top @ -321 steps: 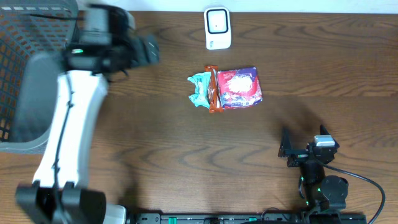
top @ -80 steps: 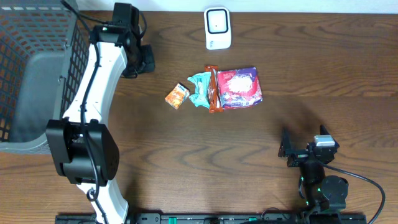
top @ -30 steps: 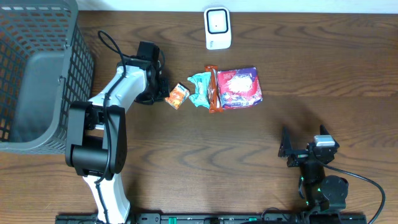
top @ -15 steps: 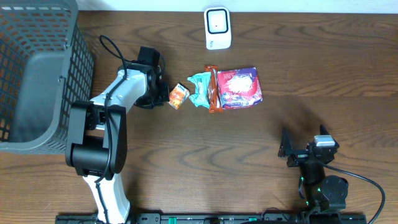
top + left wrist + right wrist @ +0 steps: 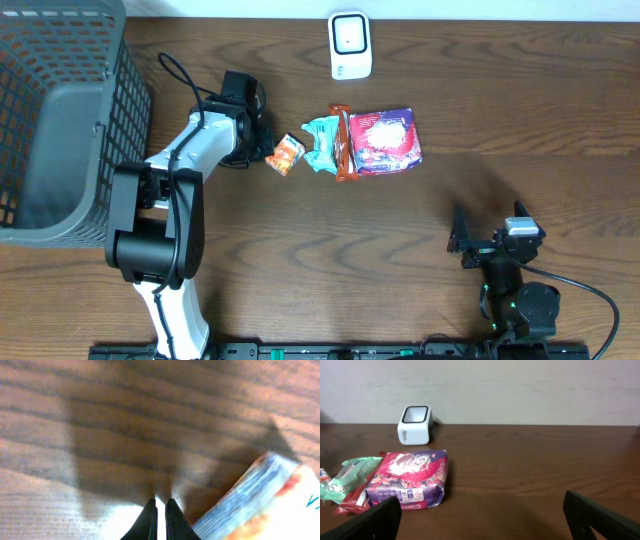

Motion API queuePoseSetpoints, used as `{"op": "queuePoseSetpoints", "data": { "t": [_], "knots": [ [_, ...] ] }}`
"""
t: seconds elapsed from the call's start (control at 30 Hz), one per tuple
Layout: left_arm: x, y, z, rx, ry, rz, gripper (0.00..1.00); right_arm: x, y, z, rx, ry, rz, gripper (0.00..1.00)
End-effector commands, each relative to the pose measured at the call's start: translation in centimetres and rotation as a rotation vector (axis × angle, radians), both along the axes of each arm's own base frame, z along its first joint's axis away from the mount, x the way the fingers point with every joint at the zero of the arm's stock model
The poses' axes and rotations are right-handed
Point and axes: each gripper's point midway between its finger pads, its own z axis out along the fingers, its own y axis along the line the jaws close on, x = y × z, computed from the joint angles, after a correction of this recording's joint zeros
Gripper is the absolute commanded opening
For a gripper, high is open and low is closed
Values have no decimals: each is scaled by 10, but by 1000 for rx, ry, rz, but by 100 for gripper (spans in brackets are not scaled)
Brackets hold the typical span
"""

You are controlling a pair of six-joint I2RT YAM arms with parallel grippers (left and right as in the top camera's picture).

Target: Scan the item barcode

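L gripper [image 5: 160, 502] shut, barely moved — orange pkt [image 5: 287, 153] beside, maybe touching.

- My table [image 5: 330, 260] was dark brown wood w/ strong grain.
- Behind it the wall [image 5: 530, 390] was plain off-white, slightly mottled.
- Light looked even, shadows soft.

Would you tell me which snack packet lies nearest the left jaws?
The small orange packet, leftmost, right beside the shut jaws; the teal packet and purple pack lie farther right.
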Motion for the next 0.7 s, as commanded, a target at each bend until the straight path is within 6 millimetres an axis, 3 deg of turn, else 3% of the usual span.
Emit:
{"op": "queuePoseSetpoints", "data": {
  "t": [0.0, 0.23, 0.67],
  "knots": [
    [-8, -5, -7, -31, 43, -3, 7, 0, -1, -1, 13, 2, -6, 99],
    [-13, -29, -1, -174, 63, -37, 8, 0, -1, -1, 13, 2, -6, 99],
    [-29, -28, -4, -170, 133, -32, 8, 0, -1, -1, 13, 2, -6, 99]
  ]
}}
